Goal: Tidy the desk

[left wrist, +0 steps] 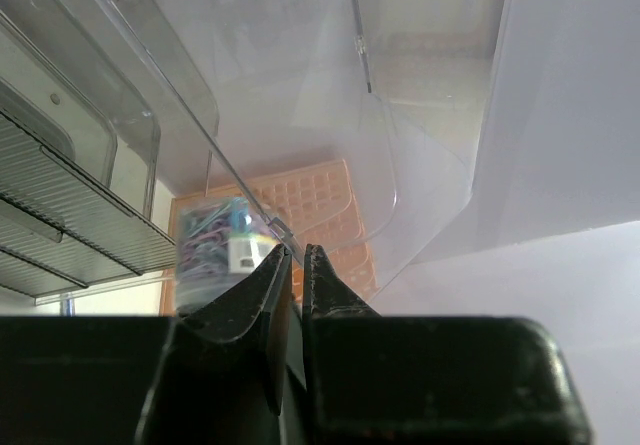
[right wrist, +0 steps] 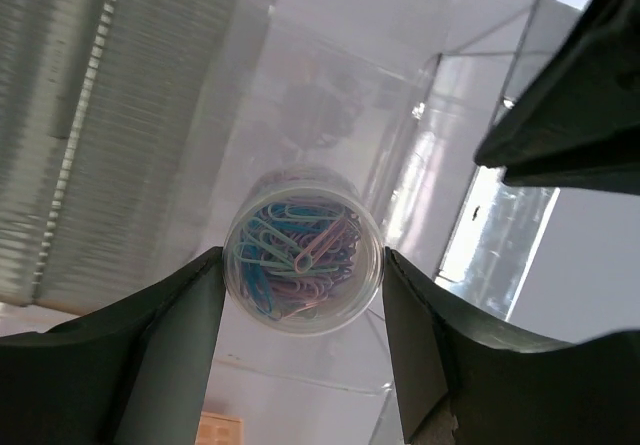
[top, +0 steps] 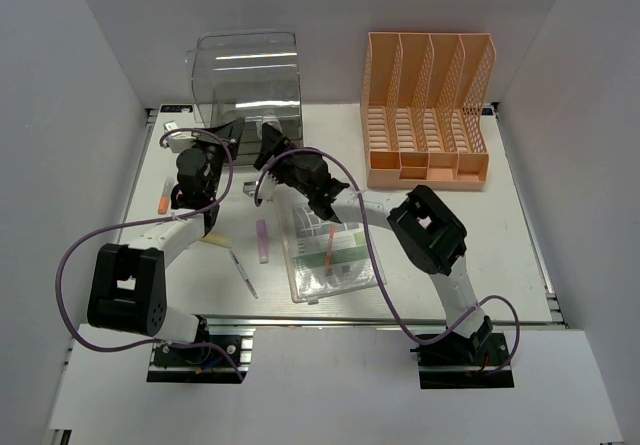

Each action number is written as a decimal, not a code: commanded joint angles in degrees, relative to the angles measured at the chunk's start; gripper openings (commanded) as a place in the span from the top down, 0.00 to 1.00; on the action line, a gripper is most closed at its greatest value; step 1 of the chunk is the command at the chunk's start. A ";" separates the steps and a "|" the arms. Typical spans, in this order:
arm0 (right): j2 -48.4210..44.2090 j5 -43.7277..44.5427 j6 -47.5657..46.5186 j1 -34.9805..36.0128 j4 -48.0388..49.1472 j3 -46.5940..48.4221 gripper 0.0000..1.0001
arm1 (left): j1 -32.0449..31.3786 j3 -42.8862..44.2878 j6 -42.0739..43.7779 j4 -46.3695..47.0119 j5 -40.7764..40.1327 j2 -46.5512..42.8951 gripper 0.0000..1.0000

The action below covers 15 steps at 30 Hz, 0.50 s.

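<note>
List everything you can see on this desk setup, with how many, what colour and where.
desk: one, white, under everything
clear drawer box: one, transparent, back, left of centre
file rack: one, orange, back right
paper clip tub: one, clear with mixed-colour clips, at the drawer box
plastic sleeve: one, clear, papers inside, centre
highlighter: one, pink-purple, left of the sleeve
pen: one, pale, nearer than the highlighter
marker: one, orange-tipped, far left
left gripper: black, closed on the drawer box's clear edge
right gripper: black, closed on the tub
</note>
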 commanded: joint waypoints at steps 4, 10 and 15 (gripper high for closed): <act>0.94 2.13 -6.79 -0.71 3.66 4.50 1.00 | 0.09 1.86 0.32 2.99 1.27 -2.85 1.00; 4.20 3.89 -9.60 -2.03 -0.21 10.12 1.00 | 0.09 1.87 -0.21 3.34 1.54 -2.68 1.00; 6.57 4.76 -11.19 -3.08 -3.20 13.55 1.00 | 0.09 1.43 -0.30 3.34 1.54 -2.94 1.00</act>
